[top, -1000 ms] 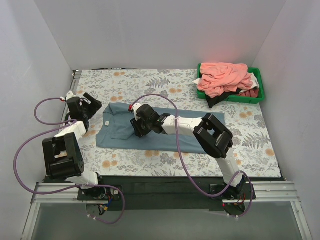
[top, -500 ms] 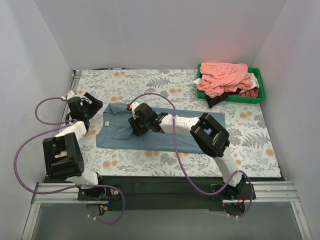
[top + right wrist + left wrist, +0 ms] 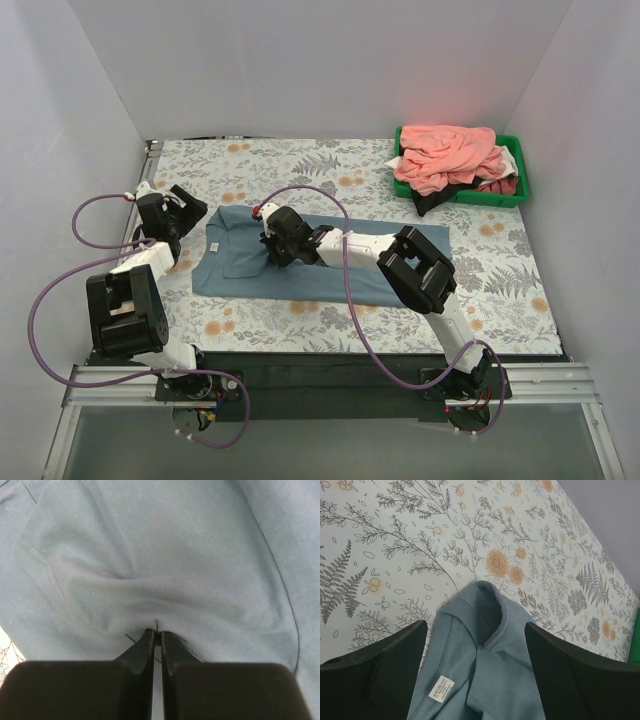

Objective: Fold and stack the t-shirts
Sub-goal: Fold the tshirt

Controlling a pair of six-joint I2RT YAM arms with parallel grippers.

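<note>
The left arm [image 3: 140, 262] and the right arm [image 3: 355, 245] looked alike. Each was made of white tubes with black joints, and each had one big black boxy block [image 3: 420, 268] in the middle. A thin purple cable [image 3: 310, 189] ran along each arm in big loops, down to a black base [image 3: 455, 385]. A tiny red bit sat where the cable met the wrist. The left gripper [image 3: 477, 672] had two wide black fingers [image 3: 580, 680] with a dotted, bumpy skin. The right gripper [image 3: 157, 636] showed smooth black fingertips [image 3: 145, 652] on a flat black bar.
</note>
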